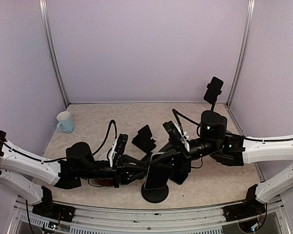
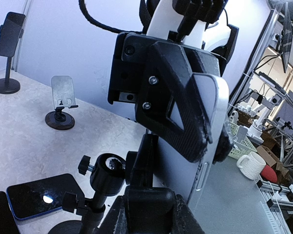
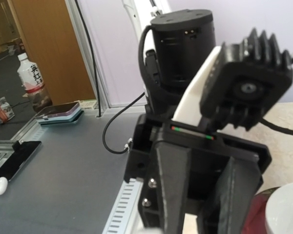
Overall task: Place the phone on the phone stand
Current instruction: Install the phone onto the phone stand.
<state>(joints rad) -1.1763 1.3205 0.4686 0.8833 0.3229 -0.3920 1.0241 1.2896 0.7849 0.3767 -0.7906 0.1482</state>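
Note:
The phone [image 2: 211,146], silver-edged with a dark face, stands upright against the black phone stand's cradle [image 2: 149,151]. My right gripper [image 1: 167,158] is shut on the phone; its black finger [image 2: 178,107] covers the phone's upper part. My left gripper [image 2: 151,212] is shut on the stand's lower clamp block [image 2: 151,200], beside the ball joint [image 2: 105,173]. In the top view both grippers meet over the stand's round base [image 1: 155,194], the left gripper [image 1: 139,168] coming from the left. In the right wrist view the left gripper shows with only a pale sliver of the phone [image 3: 154,229].
A blue-edged phone [image 2: 41,195] lies flat on the table. A small stand with a silver plate [image 2: 62,100] and a tall stand holding a phone [image 1: 214,90] stand further back. A folded black stand [image 1: 145,138] sits mid-table. A pale mug [image 1: 64,122] is at far left.

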